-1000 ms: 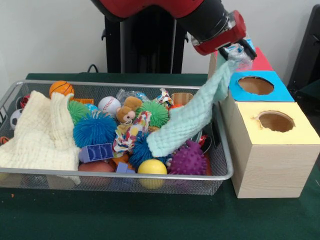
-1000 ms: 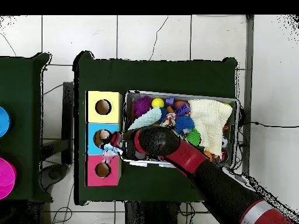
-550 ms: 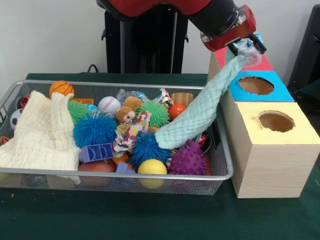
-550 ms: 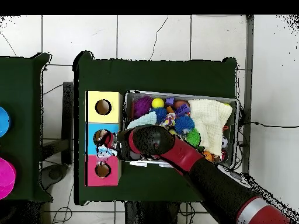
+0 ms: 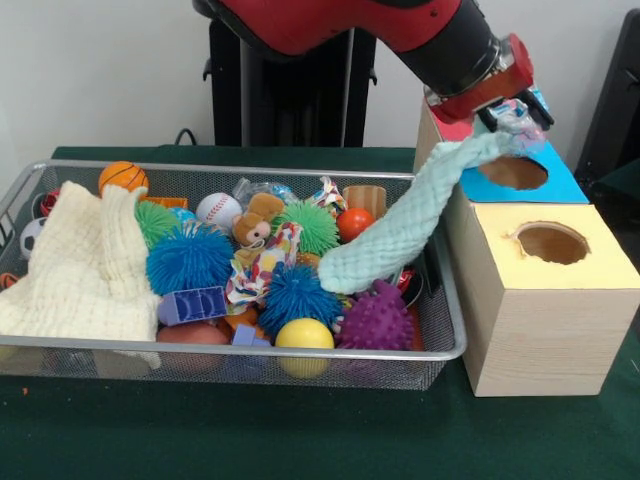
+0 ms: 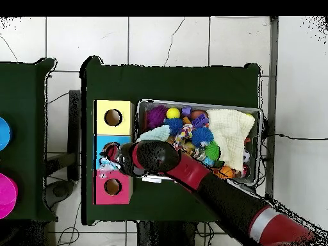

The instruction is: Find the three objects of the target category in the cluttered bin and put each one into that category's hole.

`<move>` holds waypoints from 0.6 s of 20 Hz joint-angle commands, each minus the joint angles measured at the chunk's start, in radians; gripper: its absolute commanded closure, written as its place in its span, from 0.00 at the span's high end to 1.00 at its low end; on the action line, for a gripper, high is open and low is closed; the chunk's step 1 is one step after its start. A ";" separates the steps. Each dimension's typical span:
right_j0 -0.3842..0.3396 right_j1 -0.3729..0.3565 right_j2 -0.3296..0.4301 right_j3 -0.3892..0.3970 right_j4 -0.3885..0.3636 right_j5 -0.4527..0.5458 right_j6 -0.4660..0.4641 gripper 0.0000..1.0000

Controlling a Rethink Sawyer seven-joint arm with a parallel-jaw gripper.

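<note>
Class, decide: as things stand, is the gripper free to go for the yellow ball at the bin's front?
Probably not yet. The gripper is over the blue box, shut on the mint cloth. The yellow ball itself lies uncovered.

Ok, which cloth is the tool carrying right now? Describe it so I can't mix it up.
Start at the wire basket, then look to its end beside the wooden box. The mint green cloth rises from the toys up to the tool over the blue hole. The cream cloth lies flat at the other end.
</note>
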 commanded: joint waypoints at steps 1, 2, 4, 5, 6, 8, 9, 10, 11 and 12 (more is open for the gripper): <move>0.051 0.100 0.001 -0.021 -0.023 -0.107 0.127 0.00; 0.061 0.101 -0.012 -0.033 -0.023 -0.107 0.127 0.00; 0.074 0.099 -0.028 -0.045 -0.022 -0.106 0.129 0.00; 0.083 0.095 -0.040 -0.056 -0.021 -0.094 0.127 0.00; 0.087 0.092 -0.046 -0.061 -0.023 -0.092 0.124 0.00; 0.093 0.088 -0.054 -0.066 -0.023 -0.089 0.120 1.00; 0.097 0.085 -0.059 -0.068 -0.024 -0.085 0.119 1.00; 0.100 0.082 -0.064 -0.070 -0.025 -0.081 0.119 1.00; 0.104 0.078 -0.068 -0.072 -0.026 -0.078 0.118 1.00; 0.107 0.075 -0.073 -0.074 -0.026 -0.074 0.118 1.00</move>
